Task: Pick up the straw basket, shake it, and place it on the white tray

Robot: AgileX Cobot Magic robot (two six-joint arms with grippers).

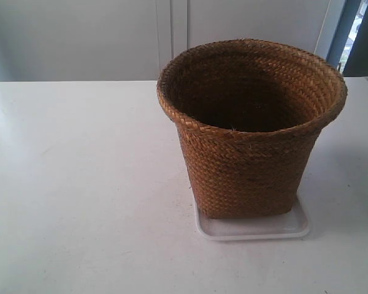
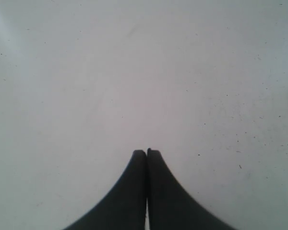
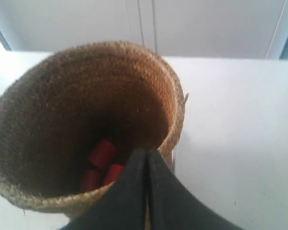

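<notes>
The straw basket (image 1: 248,165) stands upright on the white tray (image 1: 253,230), whose rim shows under its base at the front and right. No arm appears in the exterior view. In the right wrist view the basket (image 3: 62,91) is seen from above, and my right gripper (image 3: 148,151) is shut with nothing in it, its tips in front of the near rim. Over bare table, my left gripper (image 2: 147,151) is also shut and holds nothing.
Red cylinders (image 3: 102,153) lie at the bottom of the basket. The white table (image 1: 80,184) stretches to the left of the basket. A pale wall with panel seams (image 1: 172,37) stands behind the table's far edge.
</notes>
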